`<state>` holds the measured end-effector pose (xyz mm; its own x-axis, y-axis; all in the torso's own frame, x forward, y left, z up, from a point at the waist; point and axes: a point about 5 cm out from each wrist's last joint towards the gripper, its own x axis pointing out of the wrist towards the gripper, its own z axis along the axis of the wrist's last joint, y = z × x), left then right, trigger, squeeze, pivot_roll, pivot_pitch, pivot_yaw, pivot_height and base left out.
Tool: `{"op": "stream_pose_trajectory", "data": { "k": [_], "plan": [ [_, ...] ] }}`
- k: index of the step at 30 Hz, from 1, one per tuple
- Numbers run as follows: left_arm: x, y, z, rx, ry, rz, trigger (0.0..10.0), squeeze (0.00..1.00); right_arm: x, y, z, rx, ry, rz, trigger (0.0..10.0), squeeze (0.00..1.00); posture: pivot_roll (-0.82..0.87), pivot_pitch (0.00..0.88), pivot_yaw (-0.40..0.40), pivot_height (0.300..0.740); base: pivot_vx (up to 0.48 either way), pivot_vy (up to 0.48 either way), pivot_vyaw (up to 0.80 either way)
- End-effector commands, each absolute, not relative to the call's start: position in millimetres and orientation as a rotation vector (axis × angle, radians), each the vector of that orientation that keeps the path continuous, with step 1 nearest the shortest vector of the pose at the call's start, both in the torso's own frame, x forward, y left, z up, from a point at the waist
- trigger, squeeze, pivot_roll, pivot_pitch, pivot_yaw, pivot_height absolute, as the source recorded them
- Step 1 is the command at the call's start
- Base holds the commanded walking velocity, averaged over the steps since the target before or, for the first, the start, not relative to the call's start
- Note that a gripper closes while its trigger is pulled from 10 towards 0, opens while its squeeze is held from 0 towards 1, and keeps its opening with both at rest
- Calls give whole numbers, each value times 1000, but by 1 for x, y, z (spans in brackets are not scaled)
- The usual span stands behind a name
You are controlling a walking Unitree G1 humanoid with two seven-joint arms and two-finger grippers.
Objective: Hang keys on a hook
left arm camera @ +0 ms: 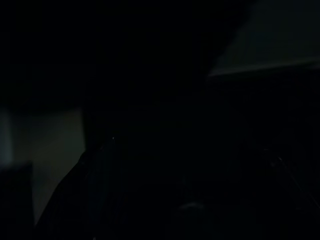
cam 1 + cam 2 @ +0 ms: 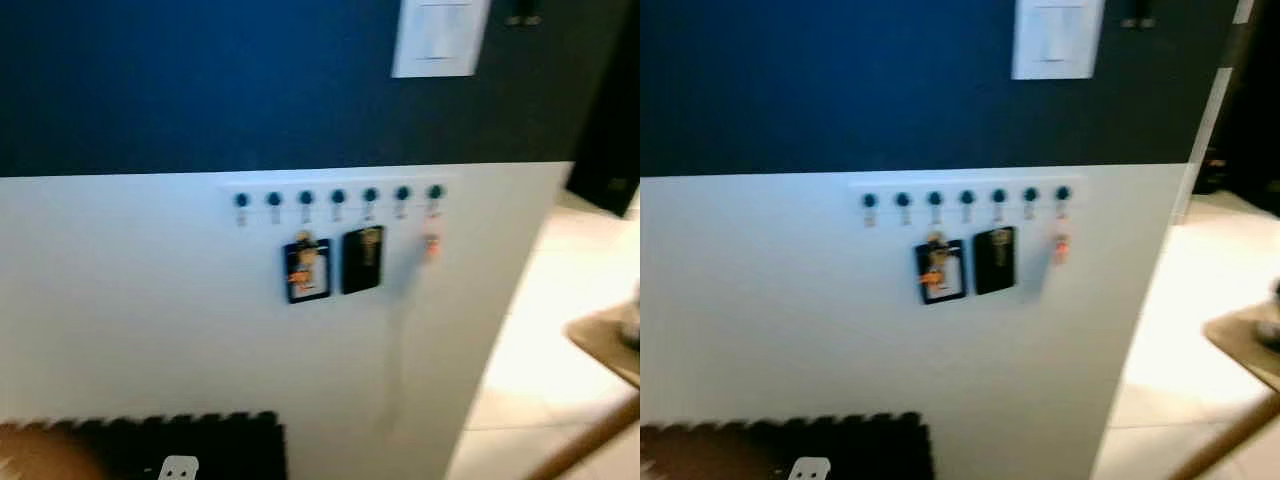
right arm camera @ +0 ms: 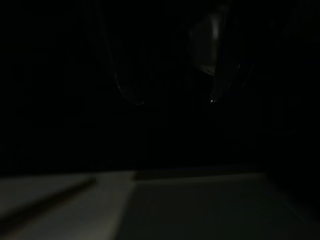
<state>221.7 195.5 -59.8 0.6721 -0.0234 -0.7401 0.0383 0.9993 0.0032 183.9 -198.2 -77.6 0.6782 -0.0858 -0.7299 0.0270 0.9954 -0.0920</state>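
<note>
Head views: blurred, facing a wall (image 2: 120,300), dark blue above, white below. On the white part, a rack (image 2: 338,197) of seven round pegs. Below the middle pegs, two cards hanging side by side: one with an orange picture (image 2: 306,270), one black (image 2: 362,260). Under the last peg on the right, a small orange tag (image 2: 431,245), possibly keys already hung; too blurred to say. Above, a white switch plate (image 2: 438,36). At lower left, a black mat (image 2: 190,445); at right, a table edge (image 2: 605,345) over a tiled floor (image 2: 1170,330). Left wrist view: near black, only faint shapes; left claw's state impossible to tell. Right wrist view: dark too, two faint finger outlines (image 3: 125,92), a pale floor beyond; cannot tell whether clenched or released. Best done by stepping close, squaring up to the rack, picking a free peg on the left, then lifting the key ring over its tip before letting go.
</note>
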Motion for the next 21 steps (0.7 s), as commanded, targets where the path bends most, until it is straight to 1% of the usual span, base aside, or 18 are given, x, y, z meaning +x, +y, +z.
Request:
{"op": "stream_pose_trajectory", "data": {
  "k": [1, 16, 21],
  "plan": [
    [218, 191, -62, 30, 835, -56, 10000, 0, 181, -196, -80, -71, 835, -62, 10000, 0, 18, 0, 25, 740, 0, 0, -800],
    [222, 189, -59, 23, 803, -81, 10000, 0, 186, -193, -77, -66, 812, -53, 10000, 0, 34, 0, 16, 740, 0, 0, -800],
    [222, 191, -58, 15, 774, -55, 10000, 0, 188, -192, -77, -81, 811, -36, 10000, 0, 38, 0, 8, 740, 0, 0, -800]
  ]
}}
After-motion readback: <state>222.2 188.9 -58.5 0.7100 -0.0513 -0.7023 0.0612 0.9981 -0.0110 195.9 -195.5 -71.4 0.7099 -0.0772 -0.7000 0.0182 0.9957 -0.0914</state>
